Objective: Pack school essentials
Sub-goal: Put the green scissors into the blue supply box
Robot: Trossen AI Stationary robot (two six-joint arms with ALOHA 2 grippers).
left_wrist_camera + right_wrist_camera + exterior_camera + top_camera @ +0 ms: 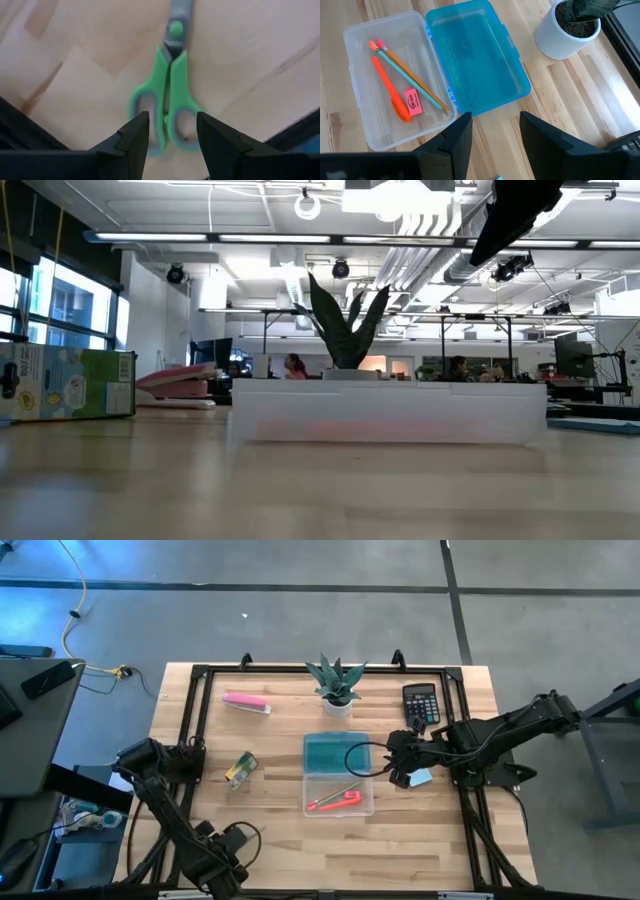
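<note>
Scissors (167, 107), green-handled, are the item in play, lying flat on the table (280, 835) directly under the left hand (172, 137) at about eight o'clock from the open case. That hand's fingers stand apart, straddling the handle loops, gripping nothing yet as far as the wrist view shows. The step looks like the pick-up: next it calls for a drop onto the handles, a squeeze, then a carry across to the clear tray (385, 80). The long axis of the scissors runs straight away from the hand, blades pointing off ahead, handles nearest the fingers, blades shut. Over at three o'clock the right hand (495, 135) hovers just beside the blue lid (475, 60), fingers parted and empty, with the light-blue sticky pad (422, 777) below it. Already in the tray: an orange pencil (407, 72), a red-orange pen (390, 90) and a small red eraser (412, 101), lying roughly parallel along the tray's length.
</note>
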